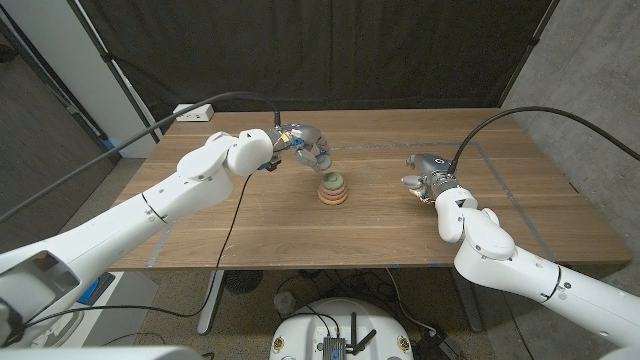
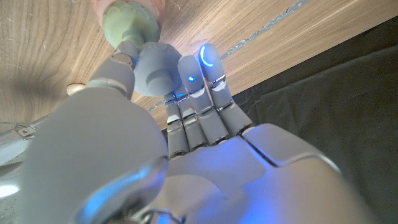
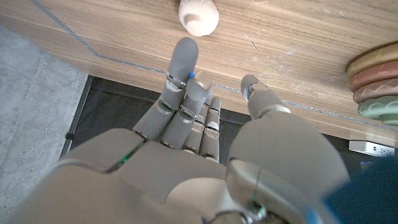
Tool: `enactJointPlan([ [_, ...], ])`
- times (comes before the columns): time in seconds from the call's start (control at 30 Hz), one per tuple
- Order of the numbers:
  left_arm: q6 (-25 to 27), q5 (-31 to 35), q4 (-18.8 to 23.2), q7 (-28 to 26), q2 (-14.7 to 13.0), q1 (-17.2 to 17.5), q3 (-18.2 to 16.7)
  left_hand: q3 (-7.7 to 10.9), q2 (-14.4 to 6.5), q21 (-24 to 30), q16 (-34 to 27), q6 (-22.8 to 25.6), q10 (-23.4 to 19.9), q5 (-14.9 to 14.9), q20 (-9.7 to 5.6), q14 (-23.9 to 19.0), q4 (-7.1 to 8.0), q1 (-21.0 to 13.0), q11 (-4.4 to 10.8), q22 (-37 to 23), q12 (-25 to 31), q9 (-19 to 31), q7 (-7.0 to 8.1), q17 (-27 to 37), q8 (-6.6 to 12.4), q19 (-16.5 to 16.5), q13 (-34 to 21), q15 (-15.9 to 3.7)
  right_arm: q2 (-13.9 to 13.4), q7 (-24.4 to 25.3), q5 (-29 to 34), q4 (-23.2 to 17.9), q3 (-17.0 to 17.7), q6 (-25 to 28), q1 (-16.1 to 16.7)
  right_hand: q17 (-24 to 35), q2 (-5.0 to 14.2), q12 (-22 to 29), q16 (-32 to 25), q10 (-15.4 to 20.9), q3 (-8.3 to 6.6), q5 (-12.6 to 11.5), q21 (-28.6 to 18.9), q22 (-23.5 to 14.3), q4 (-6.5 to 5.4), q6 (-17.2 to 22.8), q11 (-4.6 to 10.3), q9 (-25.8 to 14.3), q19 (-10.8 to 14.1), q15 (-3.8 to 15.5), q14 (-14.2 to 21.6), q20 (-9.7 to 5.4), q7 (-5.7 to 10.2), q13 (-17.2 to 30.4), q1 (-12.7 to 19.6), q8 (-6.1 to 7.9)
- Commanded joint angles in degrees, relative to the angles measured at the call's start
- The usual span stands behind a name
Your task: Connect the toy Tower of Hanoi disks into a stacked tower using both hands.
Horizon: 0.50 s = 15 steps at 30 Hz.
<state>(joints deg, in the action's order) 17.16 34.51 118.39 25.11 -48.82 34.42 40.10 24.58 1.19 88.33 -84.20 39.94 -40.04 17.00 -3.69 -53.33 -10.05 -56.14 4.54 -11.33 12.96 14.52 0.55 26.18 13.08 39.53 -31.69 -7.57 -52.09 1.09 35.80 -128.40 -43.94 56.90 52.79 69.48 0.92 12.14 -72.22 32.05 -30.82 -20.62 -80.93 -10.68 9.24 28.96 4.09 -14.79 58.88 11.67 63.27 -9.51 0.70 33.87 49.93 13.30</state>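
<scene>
A stack of round toy disks (image 1: 333,189) stands mid-table, tan and pink below and a green disk (image 1: 333,180) on top. My left hand (image 1: 306,147) hovers just behind and left of the stack, fingers closed and holding a blue-grey piece. In the left wrist view its thumb (image 2: 118,65) reaches close to the green disk (image 2: 130,23). My right hand (image 1: 430,181) is right of the stack, apart from it, with its fingers (image 3: 180,68) spread and empty. A small cream knob-shaped piece (image 3: 199,17) lies on the table just beyond them. The stack (image 3: 377,81) also appears in the right wrist view.
The wooden table (image 1: 250,225) has blue tape lines near its edges. A white power strip (image 1: 195,112) lies at the back left corner. Black cables run along both arms, and a dark curtain hangs behind the table.
</scene>
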Motion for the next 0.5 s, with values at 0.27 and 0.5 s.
enactJointPlan([
  [0.27,-1.1,1.6,-3.5,6.0,4.0,-4.7,3.8,-0.21,-1.4,0.4,-0.2,1.3,-5.6,0.5,-8.10,0.0,0.47,-1.0,4.66,-0.2,0.0,0.2,-0.21,0.0,0.11,0.0,-0.6,-5.08,-0.6,0.4,-1.5,0.1,-0.8,0.5,-0.7,0.1,-0.09,-0.3,-0.3,0.1,-0.28,-0.5,0.0,0.0,0.06,0.1,-0.18,-0.2,0.0,0.96,0.3,-3.06,-0.29,0.2,-0.4,0.06],
  [0.5,-1.6,1.9,-4.3,6.3,4.6,-5.0,4.4,-0.30,-1.3,0.4,-0.3,1.3,-5.5,0.5,-8.10,-0.1,0.50,-0.9,4.65,-0.2,0.0,0.3,-0.11,0.1,0.04,0.1,-0.7,-5.08,-0.7,0.2,-1.8,0.3,-1.1,0.5,-1.3,0.1,-0.08,-0.3,-0.2,0.2,-0.29,-0.5,0.0,0.0,0.06,0.1,-0.11,-0.3,0.0,0.96,0.2,-3.06,-0.24,0.2,-0.4,0.06],
])
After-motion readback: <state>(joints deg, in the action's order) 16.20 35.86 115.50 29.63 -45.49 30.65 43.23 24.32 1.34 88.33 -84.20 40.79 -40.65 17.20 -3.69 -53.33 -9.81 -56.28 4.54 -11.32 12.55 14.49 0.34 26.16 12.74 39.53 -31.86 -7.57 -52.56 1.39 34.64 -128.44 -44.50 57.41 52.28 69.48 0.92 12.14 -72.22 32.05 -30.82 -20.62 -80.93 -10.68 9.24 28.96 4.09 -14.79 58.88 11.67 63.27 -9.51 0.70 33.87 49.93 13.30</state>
